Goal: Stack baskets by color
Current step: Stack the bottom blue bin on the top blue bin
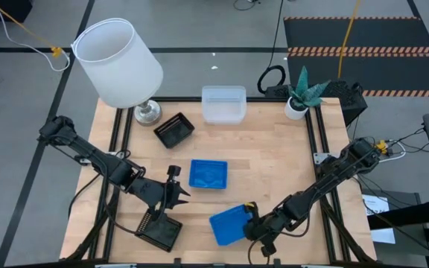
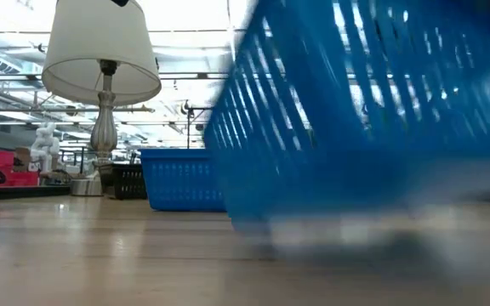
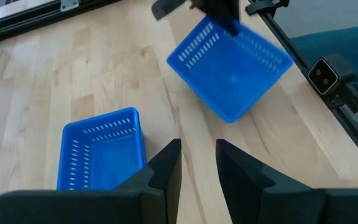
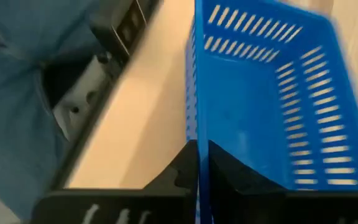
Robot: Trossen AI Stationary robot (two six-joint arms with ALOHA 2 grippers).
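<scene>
Probably the blue basket point(image 1: 229, 225) is handling as a light, stiff plastic piece, and its thin side wall is the best place for gripping; the right gripper point(image 1: 253, 222) is clamping this wall now at the near edge of the wooden table point(image 1: 274, 156). The left gripper point(image 3: 197, 163) is hanging nearby with jaws a little apart (holding nothing), while a second blue basket point(image 1: 208, 174) is lying mid-table.

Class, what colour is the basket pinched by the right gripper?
Bright blue. The basket shows best in the right wrist view, its wall between the right gripper fingers.
</scene>
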